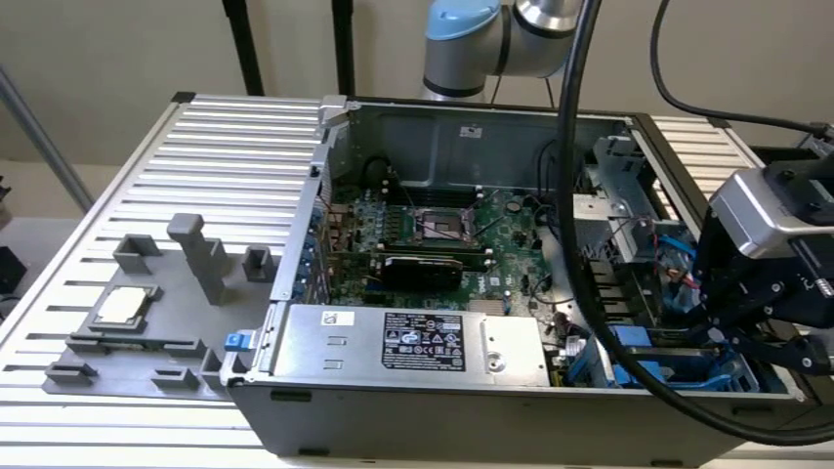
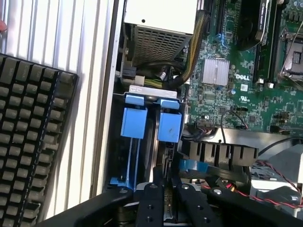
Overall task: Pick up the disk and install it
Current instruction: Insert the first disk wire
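The disk [image 2: 133,123] stands edge-on in the drive bay at the corner of the open computer case [image 1: 326,176]. Its blue carrier shows two blue tabs side by side, with a strip of white label at their far end. In the exterior view the disk [image 1: 635,338] shows as blue plastic low in the bay, on that view's right. My black gripper [image 2: 166,183] hangs right at the near end of the carrier, lined up with the gap between the tabs. From outside, the gripper [image 1: 736,337] hovers over the bay with its camera box above it.
A silver power supply [image 1: 417,342] with a black label lies beside the bay, and the green motherboard [image 2: 246,85] is beyond it. Black cables [image 1: 587,293] hang into the case. A grey fixture holding a small square chip [image 1: 124,308] sits on the slatted table [image 1: 195,147]. A black keyboard [image 2: 33,142] lies outside the case wall.
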Motion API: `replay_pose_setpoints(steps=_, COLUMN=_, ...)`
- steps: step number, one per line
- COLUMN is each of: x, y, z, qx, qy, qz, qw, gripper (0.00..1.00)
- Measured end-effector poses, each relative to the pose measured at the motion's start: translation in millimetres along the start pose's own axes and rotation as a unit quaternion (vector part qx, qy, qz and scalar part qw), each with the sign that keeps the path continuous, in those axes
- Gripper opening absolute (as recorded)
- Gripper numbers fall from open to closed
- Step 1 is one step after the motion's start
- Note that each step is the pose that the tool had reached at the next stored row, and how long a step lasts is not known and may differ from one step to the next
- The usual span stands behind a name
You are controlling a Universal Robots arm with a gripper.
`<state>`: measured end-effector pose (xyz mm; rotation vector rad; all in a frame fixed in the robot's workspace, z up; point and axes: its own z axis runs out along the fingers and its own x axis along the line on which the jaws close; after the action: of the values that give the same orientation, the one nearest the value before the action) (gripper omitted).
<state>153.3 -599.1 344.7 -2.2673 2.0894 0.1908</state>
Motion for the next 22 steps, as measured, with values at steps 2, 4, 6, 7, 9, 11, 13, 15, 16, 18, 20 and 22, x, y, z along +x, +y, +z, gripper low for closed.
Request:
replay_pose_setpoints(steps=2, x=-0.5, y=0.2, z=0.3, qx=0.0005, qy=-0.0001, qz=0.004, qw=1.0000, gripper=0.00)
replay_pose_setpoints(steps=4, x=-1.1, y=0.3, z=0.9, qx=0.0010, qy=-0.0003, qz=0.008, qw=1.0000, gripper=0.00)
replay_pose_setpoints(steps=6, x=-1.9, y=0.5, z=1.3, qx=0.0013, qy=0.0002, qz=0.011, qw=0.9999, gripper=0.00)
replay_pose_setpoints(steps=7, x=-2.4, y=0.5, z=1.6, qx=0.0014, qy=0.0006, qz=0.012, qw=0.9999, gripper=0.00)
replay_pose_setpoints(steps=9, x=-3.7, y=0.7, z=2.2, qx=0.0014, qy=0.0029, qz=0.013, qw=0.9999, gripper=0.00)
replay_pose_setpoints(steps=11, x=-5.4, y=0.8, z=2.7, qx=0.0012, qy=0.0071, qz=0.014, qw=0.9999, gripper=0.00)
replay_pose_setpoints(steps=13, x=-7.3, y=0.9, z=3.3, qx=0.0010, qy=0.0117, qz=0.015, qw=0.9998, gripper=0.00)
replay_pose_setpoints(steps=15, x=-9.3, y=1.0, z=3.9, qx=0.0008, qy=0.0153, qz=0.015, qw=0.9998, gripper=0.00)
replay_pose_setpoints(steps=16, x=-10.3, y=1.1, z=4.1, qx=0.0007, qy=0.0169, qz=0.015, qw=0.9997, gripper=0.00)
replay_pose_setpoints(steps=18, x=-12.5, y=1.2, z=4.6, qx=0.0005, qy=0.0196, qz=0.016, qw=0.9997, gripper=0.00)
replay_pose_setpoints(steps=20, x=-13.9, y=1.1, z=4.8, qx=0.0005, qy=0.0216, qz=0.017, qw=0.9996, gripper=0.00)
replay_pose_setpoints(steps=22, x=-14.1, y=1.1, z=4.9, qx=0.0006, qy=0.0240, qz=0.020, qw=0.9995, gripper=0.00)
